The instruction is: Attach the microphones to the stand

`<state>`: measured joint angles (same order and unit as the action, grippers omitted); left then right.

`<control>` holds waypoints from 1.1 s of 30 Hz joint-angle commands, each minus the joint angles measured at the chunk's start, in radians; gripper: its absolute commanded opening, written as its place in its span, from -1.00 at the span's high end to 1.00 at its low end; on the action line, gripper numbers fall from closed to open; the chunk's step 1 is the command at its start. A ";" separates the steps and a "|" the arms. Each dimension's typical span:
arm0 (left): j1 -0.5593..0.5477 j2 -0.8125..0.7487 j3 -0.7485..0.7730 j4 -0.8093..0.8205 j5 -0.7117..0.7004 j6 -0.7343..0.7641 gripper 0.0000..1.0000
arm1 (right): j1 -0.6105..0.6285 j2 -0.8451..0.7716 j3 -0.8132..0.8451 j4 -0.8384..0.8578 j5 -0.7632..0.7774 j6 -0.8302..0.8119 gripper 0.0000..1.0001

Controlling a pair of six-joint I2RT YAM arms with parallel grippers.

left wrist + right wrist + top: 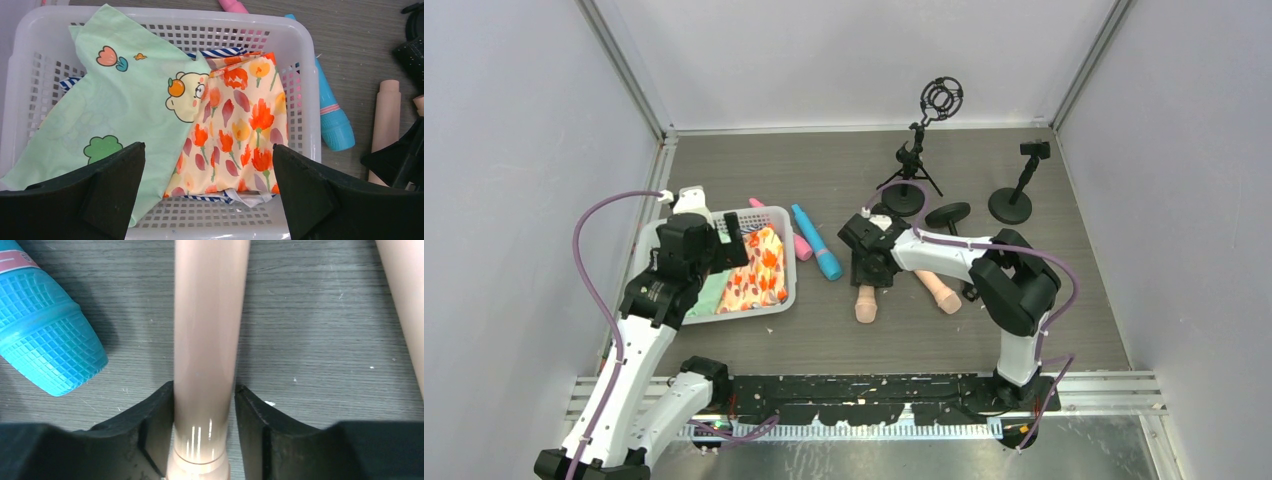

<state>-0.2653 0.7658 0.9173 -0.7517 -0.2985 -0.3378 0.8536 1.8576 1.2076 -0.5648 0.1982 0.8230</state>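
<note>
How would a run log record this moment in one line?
left jaws: open, above white basket | right jaws: gripping peach microphone lying on table | stands: no microphone attached

peach mic (865, 305) lying flat, 2nd peach mic (940, 292) beside, blue mic (816, 243) left

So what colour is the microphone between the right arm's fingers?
Peach-beige. The microphone shows best in the right wrist view.

Pale walls (854, 60) enclose a grey wood-grain table (824, 170), seemingly evenly lit.
</note>
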 commanded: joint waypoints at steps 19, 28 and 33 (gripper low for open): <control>-0.010 0.151 0.217 0.161 0.385 -0.173 -1.00 | 0.008 -0.470 -0.061 0.123 0.138 -0.357 0.99; -0.199 0.219 0.271 0.345 0.423 -0.232 -1.00 | 0.008 -0.630 -0.128 0.262 -0.049 -0.606 0.93; -0.221 0.247 0.306 0.383 0.472 -0.222 -1.00 | 0.008 -0.703 -0.156 0.295 -0.091 -0.831 0.94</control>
<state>-0.4812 1.0023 1.1633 -0.4770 0.1204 -0.5510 0.8555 1.2236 1.0592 -0.3626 0.1658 0.2111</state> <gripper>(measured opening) 0.996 0.443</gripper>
